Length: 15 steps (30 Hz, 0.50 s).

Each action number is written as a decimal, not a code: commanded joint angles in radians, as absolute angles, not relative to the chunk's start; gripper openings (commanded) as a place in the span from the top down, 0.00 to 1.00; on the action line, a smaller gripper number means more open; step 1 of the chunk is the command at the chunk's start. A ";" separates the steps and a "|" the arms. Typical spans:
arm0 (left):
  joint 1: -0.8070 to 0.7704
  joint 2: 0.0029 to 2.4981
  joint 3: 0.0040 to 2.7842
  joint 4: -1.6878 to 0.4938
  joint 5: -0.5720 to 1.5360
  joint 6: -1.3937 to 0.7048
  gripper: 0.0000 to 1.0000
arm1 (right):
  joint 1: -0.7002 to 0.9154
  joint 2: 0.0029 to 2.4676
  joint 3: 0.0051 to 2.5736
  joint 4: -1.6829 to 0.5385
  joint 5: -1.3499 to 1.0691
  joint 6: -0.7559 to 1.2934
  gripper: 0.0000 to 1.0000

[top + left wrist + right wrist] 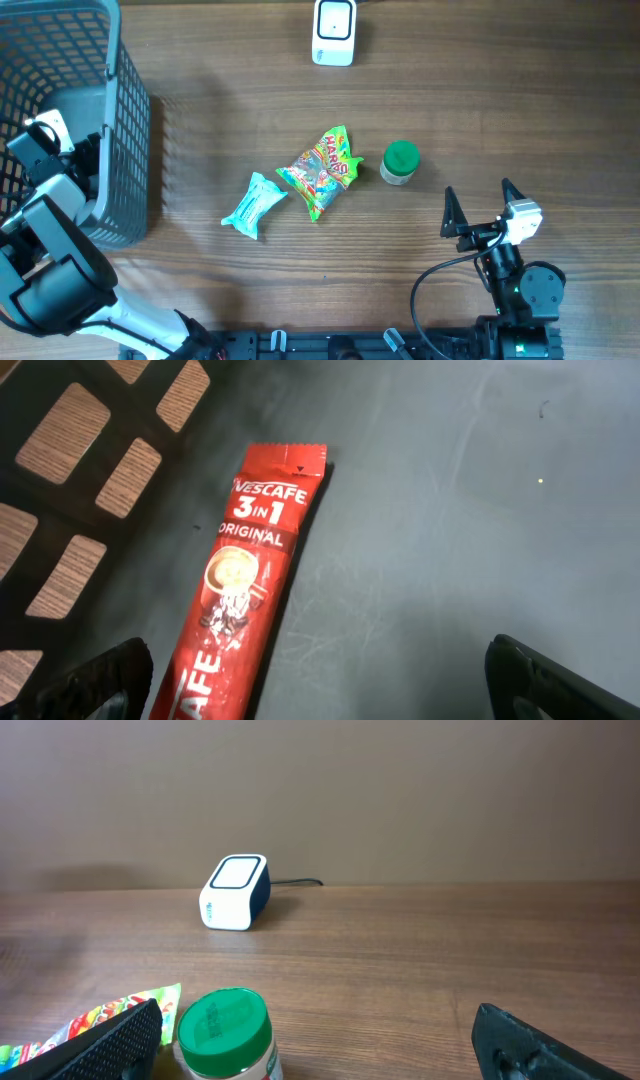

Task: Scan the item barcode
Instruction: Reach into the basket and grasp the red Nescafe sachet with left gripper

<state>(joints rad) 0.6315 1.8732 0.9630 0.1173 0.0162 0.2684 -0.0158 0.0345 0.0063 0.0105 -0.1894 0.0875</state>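
The white barcode scanner (333, 32) stands at the table's far edge and also shows in the right wrist view as a scanner (235, 892) facing up. A red Nescafe 3-in-1 sachet (240, 600) lies flat on the floor of the grey basket (115, 60). My left gripper (320, 695) hangs open just above it, the sachet near the left finger. My right gripper (478, 190) is open near the front right, empty. A green-lidded jar (400, 162) stands just ahead of it, to its left.
A colourful Haribo bag (322, 170) and a light blue packet (253, 204) lie mid-table left of the jar (225, 1035). The basket's mesh wall (90, 470) rises close to the sachet's left side. The scanner's cable runs off behind it.
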 commanded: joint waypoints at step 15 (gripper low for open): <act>0.694 1.933 0.949 -0.009 0.168 0.202 0.96 | -0.010 0.036 0.005 0.013 -0.179 0.079 0.00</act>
<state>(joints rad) 0.6918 1.8812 0.9825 0.0456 0.1261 0.2234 -0.0158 0.0345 0.0063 0.0105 -0.1894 0.0875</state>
